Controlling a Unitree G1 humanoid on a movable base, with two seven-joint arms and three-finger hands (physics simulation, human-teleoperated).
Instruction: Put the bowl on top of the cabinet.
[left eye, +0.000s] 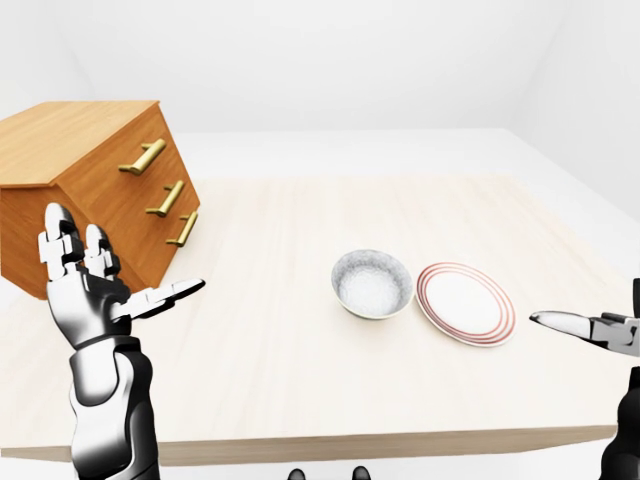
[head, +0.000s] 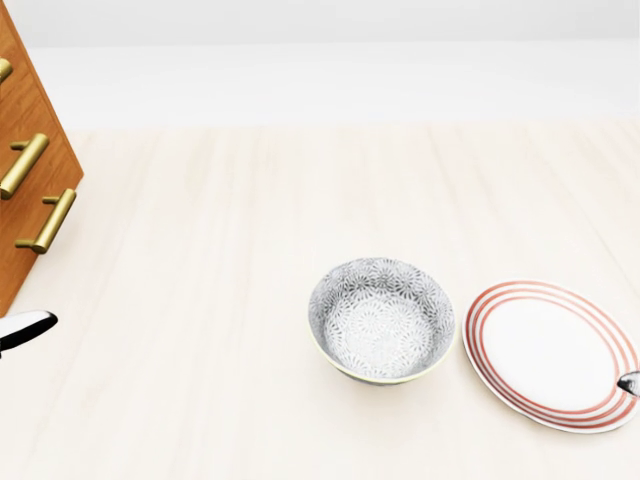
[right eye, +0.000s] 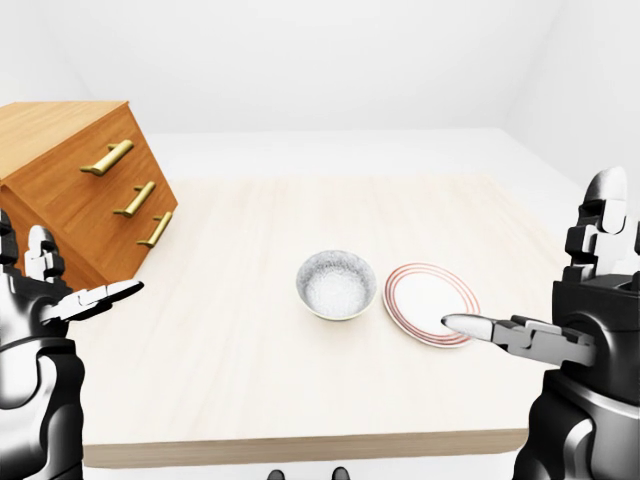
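A: How is the left hand (left eye: 90, 285)?

B: Raised near the tabletop's left edge, fingers spread wide, thumb out toward the middle, holding nothing. It sits just below the cabinet (left eye: 95, 190) in the left-eye view, without touching it.

A: And the right hand (right eye: 590, 300)?

B: Up by the right edge, also wide and empty. Its fingers point upward and the thumb (right eye: 490, 329) reaches left, overlapping the plate (right eye: 430, 304) in the right-eye view; I cannot tell whether it touches.

A: Where is the bowl (head: 381, 319)?

B: Upright on the tabletop (head: 200, 300), about midway between the left and right edges, nearer the edge closest to the robot. Neither hand is on it. The plate lies just beside it on the right, with a thin gap between the rims.

A: The cabinet?

B: It stands on the tabletop's left side, near the far left corner, its three brass handles (left eye: 163, 198) facing the bowl. It is well apart from the bowl.
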